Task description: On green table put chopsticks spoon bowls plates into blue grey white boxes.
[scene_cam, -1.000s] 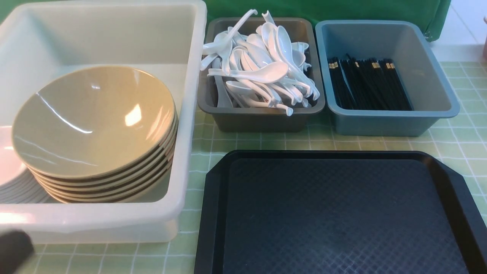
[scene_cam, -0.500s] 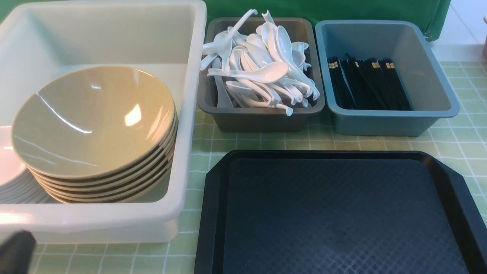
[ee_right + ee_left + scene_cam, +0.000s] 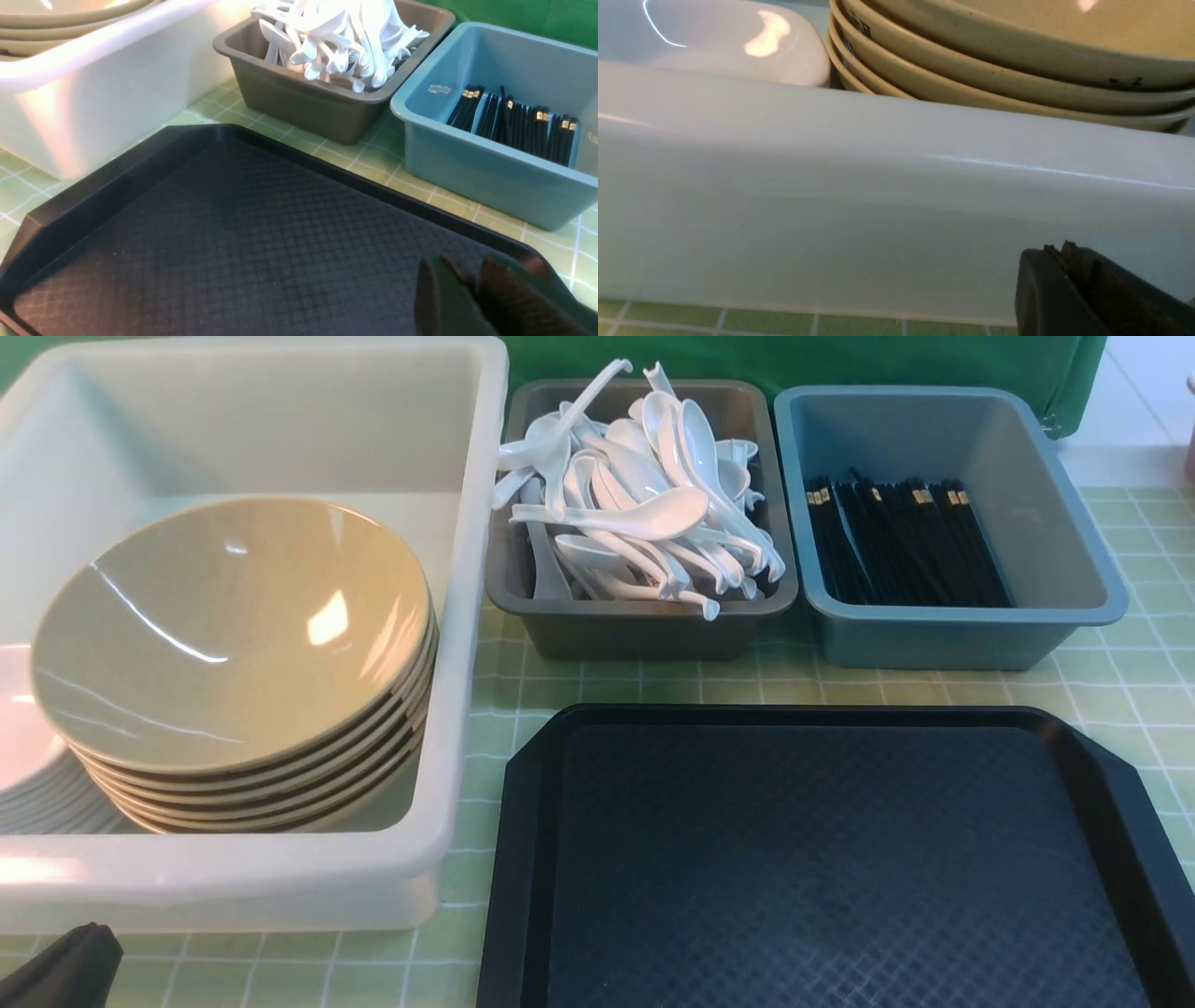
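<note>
Tan bowls [image 3: 233, 625] are stacked in the white box [image 3: 224, 873], with pale plates [image 3: 19, 728] beside them at its left end. White spoons [image 3: 644, 504] are heaped in the grey box [image 3: 635, 635]. Black chopsticks [image 3: 906, 541] lie in the blue box [image 3: 943, 639]. My left gripper [image 3: 1057, 249] is shut and empty, low in front of the white box's near wall [image 3: 878, 210]; it shows as a dark tip [image 3: 70, 966] in the front view. My right gripper [image 3: 465, 258] hovers over the black tray [image 3: 233, 224], slightly open with nothing between its fingers.
The black tray [image 3: 822, 859] lies bare on the green checked cloth [image 3: 653, 691], in front of the grey and blue boxes. A green backdrop [image 3: 794, 359] hangs behind the boxes. The white box's tall near wall stands close before the left gripper.
In the front view's lower left corner, the left gripper's dark tip has sunk lower and shifted slightly right. The boxes and their contents have not moved.
</note>
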